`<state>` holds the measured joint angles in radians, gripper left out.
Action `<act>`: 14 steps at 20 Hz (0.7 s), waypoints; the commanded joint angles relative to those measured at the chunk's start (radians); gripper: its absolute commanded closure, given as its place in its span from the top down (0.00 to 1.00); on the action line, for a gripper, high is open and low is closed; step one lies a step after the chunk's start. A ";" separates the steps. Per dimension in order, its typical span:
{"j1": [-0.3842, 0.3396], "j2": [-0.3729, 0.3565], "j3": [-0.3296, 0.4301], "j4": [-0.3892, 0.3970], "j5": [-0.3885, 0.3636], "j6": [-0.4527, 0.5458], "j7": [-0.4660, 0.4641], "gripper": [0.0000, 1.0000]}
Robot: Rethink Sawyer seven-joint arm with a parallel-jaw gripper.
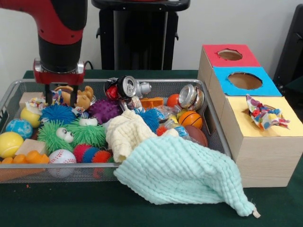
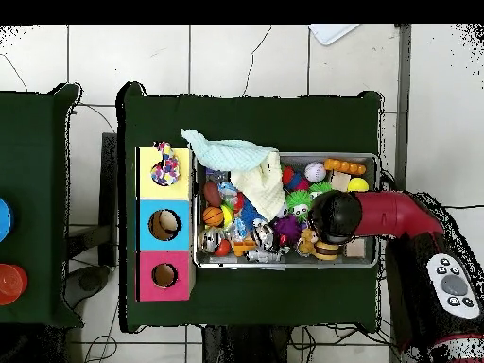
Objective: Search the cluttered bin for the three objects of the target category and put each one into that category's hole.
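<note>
The wire mesh bin (image 1: pixel 165 81) is full of toys, cans and cloths. My gripper (image 1: pixel 60 97) hangs over its far left corner in the front view, fingers apart and down among the toys; the overhead view shows only the arm's head (image 2: pixel 333 216) above it. One ruffled printed fabric piece (image 1: pixel 263 114) lies on the yellow-topped box (image 1: pixel 289 127), covering most of its hole; it also shows in the overhead view (image 2: pixel 166 168). A second printed piece (image 1: pixel 35 102) lies in the bin beside my left finger. Something colourful shows between the fingers, but I cannot tell what.
A mint waffle cloth (image 1: pixel 184 175) drapes over the bin's front rim onto the green table. A cream cloth (image 1: pixel 127 135) lies mid-bin. Blue-topped (image 1: pixel 246 81) and red-topped (image 1: pixel 230 55) boxes stand behind the yellow one. Spiky balls, cans and a brown plush crowd round the gripper.
</note>
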<state>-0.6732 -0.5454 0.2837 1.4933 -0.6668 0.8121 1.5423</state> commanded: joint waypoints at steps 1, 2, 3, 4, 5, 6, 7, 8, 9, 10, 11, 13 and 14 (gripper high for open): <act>-0.005 0.108 0.060 -0.030 -0.088 -0.072 -0.162 1.00; 0.003 0.107 0.050 -0.037 -0.098 -0.068 -0.162 1.00; 0.002 0.100 0.040 -0.031 -0.107 -0.068 -0.165 1.00; 0.012 0.092 0.028 -0.037 -0.120 -0.054 -0.171 1.00; 0.016 0.080 0.015 -0.034 -0.135 -0.041 -0.180 1.00; 0.026 0.072 0.004 -0.042 -0.151 -0.020 -0.189 1.00; 0.029 0.066 -0.001 -0.045 -0.163 -0.012 -0.196 1.00; 0.033 0.061 -0.006 -0.051 -0.172 0.008 -0.201 1.00; 0.035 0.056 -0.009 -0.051 -0.180 0.017 -0.206 1.00; 0.037 0.050 -0.008 -0.054 -0.184 0.030 -0.214 1.00; 0.039 0.045 -0.007 -0.056 -0.188 0.043 -0.221 1.00; 0.039 0.025 -0.003 -0.050 -0.190 0.064 -0.239 1.00; 0.038 0.014 0.001 -0.047 -0.187 0.071 -0.245 1.00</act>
<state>-0.6441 -0.5013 0.2856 1.4913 -0.7798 0.7823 1.5423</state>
